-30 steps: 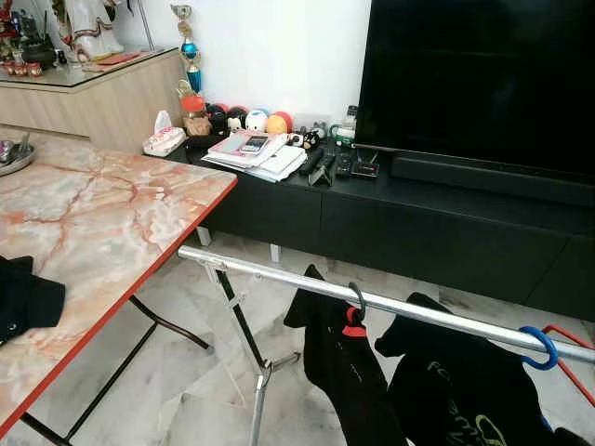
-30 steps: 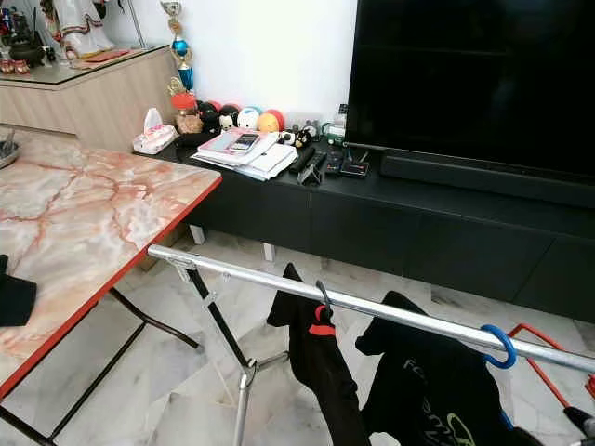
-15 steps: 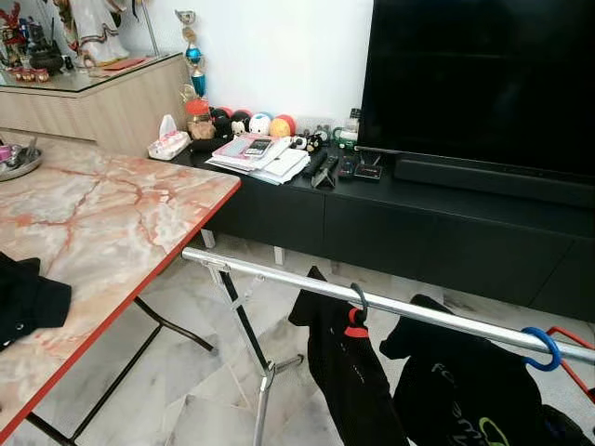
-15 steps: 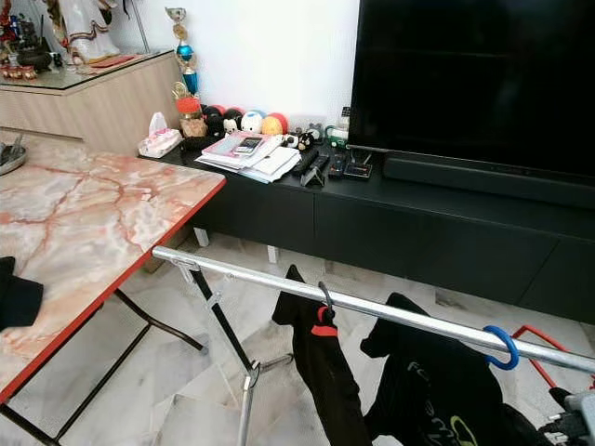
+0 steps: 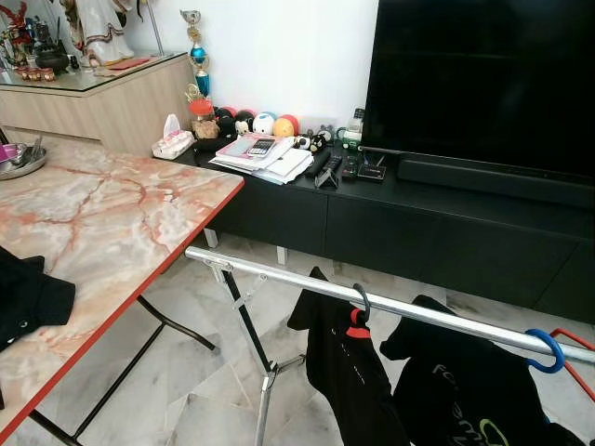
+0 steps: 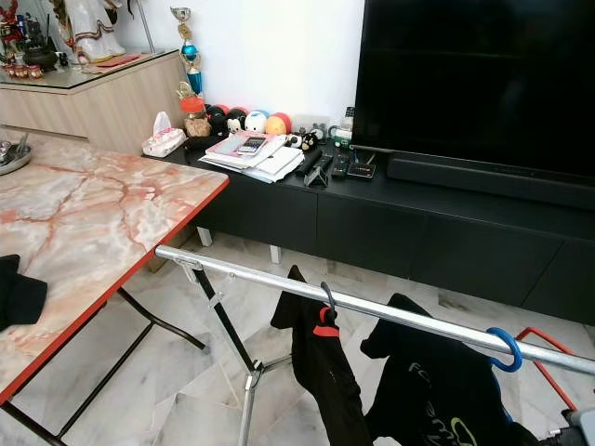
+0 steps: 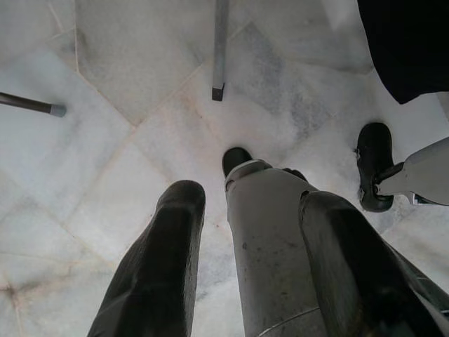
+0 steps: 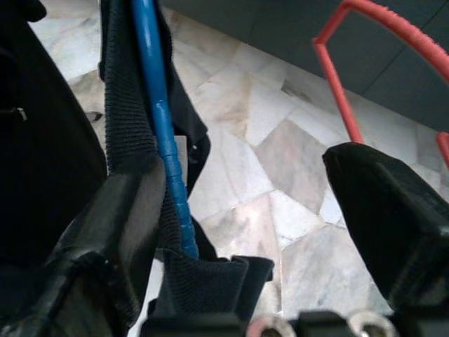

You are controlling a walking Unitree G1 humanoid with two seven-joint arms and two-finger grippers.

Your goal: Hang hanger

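Down at the right wrist, the right claw (image 8: 238, 232) stands released, its black fingers (image 8: 105, 232) spread wide with the blue hanger (image 8: 163, 133) running just beside the nearer one, wrapped in a dark garment (image 8: 42, 140); whether the finger touches it I cannot tell. From the head views that hanger's blue hook (image 5: 543, 350) already sits over the silver rail (image 5: 307, 289) of the drying rack, carrying a black printed shirt (image 5: 465, 390). A second black garment on a black hanger (image 5: 354, 326) hangs near it on the same rail. The left claw (image 7: 245, 260) hangs idle over the marble floor (image 7: 126, 140), fingers apart. A black cloth (image 5: 28, 297) lies on the marble counter (image 5: 112, 214).

By my judgement the hanging step looks done. The next move calls for drawing the right claw clear without snagging the fabric.
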